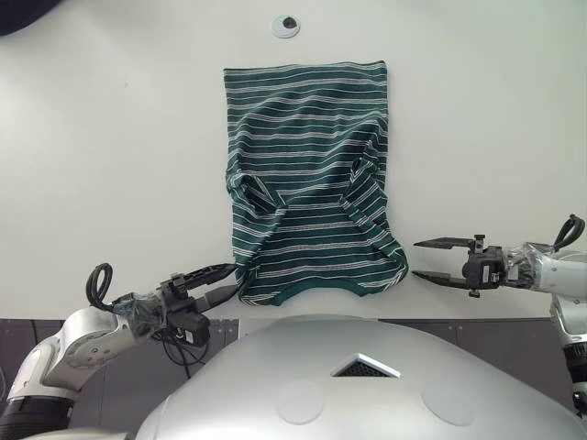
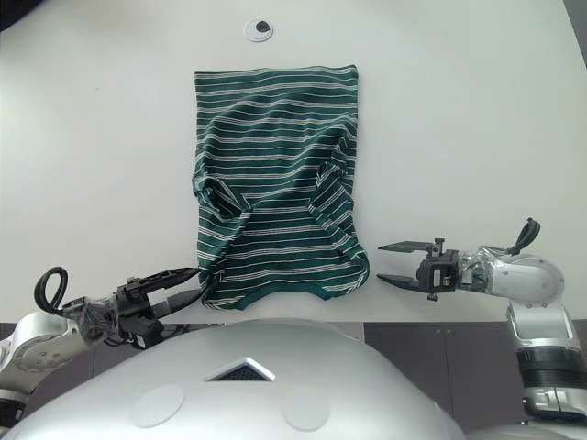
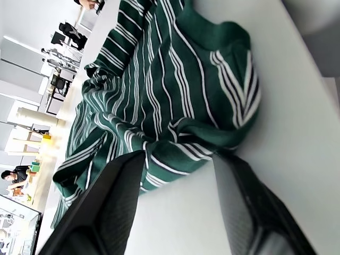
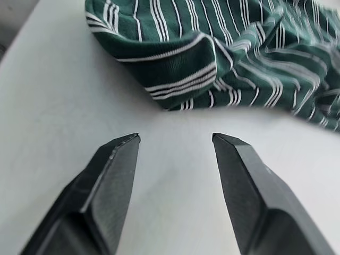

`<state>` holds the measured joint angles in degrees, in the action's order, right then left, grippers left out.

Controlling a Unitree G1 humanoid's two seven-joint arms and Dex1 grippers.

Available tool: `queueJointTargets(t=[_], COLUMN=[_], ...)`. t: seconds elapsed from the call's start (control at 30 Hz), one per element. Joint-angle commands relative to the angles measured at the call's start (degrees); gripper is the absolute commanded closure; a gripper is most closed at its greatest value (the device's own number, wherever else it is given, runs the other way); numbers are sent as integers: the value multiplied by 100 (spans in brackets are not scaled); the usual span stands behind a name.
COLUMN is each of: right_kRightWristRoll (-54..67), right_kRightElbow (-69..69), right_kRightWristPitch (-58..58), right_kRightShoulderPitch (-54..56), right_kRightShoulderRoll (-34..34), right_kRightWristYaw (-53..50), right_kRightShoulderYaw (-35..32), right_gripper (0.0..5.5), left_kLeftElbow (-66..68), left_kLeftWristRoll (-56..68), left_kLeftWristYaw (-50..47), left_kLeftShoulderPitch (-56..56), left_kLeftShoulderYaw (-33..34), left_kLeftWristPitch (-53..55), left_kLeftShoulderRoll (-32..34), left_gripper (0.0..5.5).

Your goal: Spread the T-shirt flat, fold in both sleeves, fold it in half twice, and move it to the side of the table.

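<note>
— Where is the left pincer (image 1: 234, 280)?
— At the T-shirt's (image 1: 307, 165) 7 o'clock corner. Its fingers are apart with the fabric's edge at their tips, and nothing is clamped.
— And the right pincer (image 1: 417, 258)?
— It gapes wide and holds nothing, just off the 4 o'clock corner and pointing at it.
— How does the shirt lie?
— On the white tabletop (image 1: 110, 137) with its sleeves folded inward. Its long axis runs 12 to 6, with the straight hem at 12 and the rumpled end at 6. A small round disc (image 1: 285, 25) sits beyond at 12.

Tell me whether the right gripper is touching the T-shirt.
Apart. The right wrist view shows a strip of bare table between the open right gripper and the T-shirt.
</note>
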<state>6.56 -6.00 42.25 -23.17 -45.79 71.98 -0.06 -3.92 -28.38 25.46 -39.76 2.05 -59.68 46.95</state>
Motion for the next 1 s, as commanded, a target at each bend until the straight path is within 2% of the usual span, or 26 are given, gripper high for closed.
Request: queueJointTargets(t=[0.03, 0.13, 0.27, 0.37, 0.73, 0.8, 0.93, 1.0], right_kRightWristRoll=[-450, -396, -373, -412, -348, -274, 114, 826], right_kRightElbow=[-217, -195, -150, -150, -111, -71, 154, 652], right_kRightWristPitch=[274, 372, 406, 402, 342, 266, -132, -963], right_kRightShoulderPitch=[4, 107, 233, 360, 473, 470, 416, 199], right_kRightShoulderRoll=[31, 6, -35, -30, -258, -293, -413, -743], right_kRightWristYaw=[-154, -337, -448, -543, -740, -715, -546, -226], right_kRightShoulderYaw=[532, 781, 1146, 1356, 1679, 1711, 1786, 1820], right_gripper=[300, 300, 300, 349, 529, 550, 550, 550], left_kLeftElbow=[237, 290, 356, 409, 442, 442, 405, 76], left_kLeftWristRoll=[-455, -480, -583, -803, -937, -920, -572, 541], left_kLeftWristYaw=[161, 109, -5, -100, -345, -360, -214, 233], left_kLeftShoulderPitch=[138, 196, 186, 195, 227, 236, 197, -78], left_kLeftShoulderYaw=[-473, -610, -664, -664, -857, -903, -1054, -1347], left_kLeftWristPitch=[223, 255, 251, 244, 302, 323, 394, 750], left_kLeftShoulderRoll=[23, 96, 197, 270, 444, 473, 564, 841], left_gripper=[320, 320, 388, 427, 520, 533, 549, 549])
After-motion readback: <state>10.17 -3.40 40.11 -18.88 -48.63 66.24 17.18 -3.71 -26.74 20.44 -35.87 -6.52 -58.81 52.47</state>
